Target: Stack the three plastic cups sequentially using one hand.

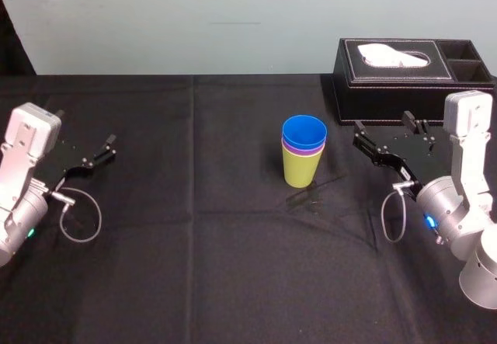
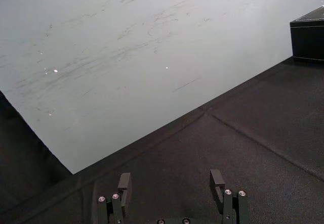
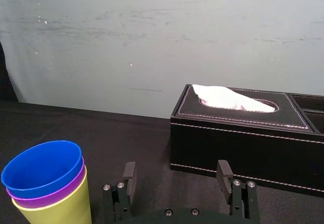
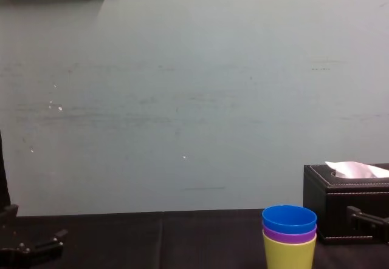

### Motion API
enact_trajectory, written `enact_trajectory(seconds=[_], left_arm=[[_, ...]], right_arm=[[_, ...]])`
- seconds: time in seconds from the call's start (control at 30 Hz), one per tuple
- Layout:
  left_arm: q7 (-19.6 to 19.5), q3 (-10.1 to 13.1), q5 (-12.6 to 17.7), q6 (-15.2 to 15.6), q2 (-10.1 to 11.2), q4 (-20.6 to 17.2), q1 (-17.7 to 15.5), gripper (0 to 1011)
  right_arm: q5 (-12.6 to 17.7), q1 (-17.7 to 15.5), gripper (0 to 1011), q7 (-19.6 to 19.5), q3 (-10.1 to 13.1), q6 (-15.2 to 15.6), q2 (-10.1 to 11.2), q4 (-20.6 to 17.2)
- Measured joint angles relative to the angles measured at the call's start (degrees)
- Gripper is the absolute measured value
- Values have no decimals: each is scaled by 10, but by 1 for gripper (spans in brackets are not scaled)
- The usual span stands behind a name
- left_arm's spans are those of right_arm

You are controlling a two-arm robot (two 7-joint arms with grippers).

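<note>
Cups (image 1: 302,154): three nested upright in one stack on the black worktop (image 1: 194,266), near the tissue box (image 1: 396,80), to its left and a little nearer the robot.
Order: green cup (image 1: 300,171) at the bottom, purple cup (image 1: 304,151) inside it, blue cup (image 1: 304,133) on top.
Right tool (image 1: 384,125): jaws apart, holding nothing, in front of the box, clear of the stack.
Left tool (image 2: 171,183): jaws apart, holding nothing, well apart from the box, far to its left.

Your black bench (image 1: 194,266) carries the stack of cups (image 1: 304,151), yellow-green cup (image 1: 300,173) lowest, and a tissue box (image 1: 388,88) far right
</note>
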Motion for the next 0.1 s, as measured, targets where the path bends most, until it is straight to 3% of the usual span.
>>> enact_trajectory(seconds=[0.1], left_arm=[[0,0,0,0,0,0,0,1011]], right_arm=[[0,0,1000,0,0,0,0,0]])
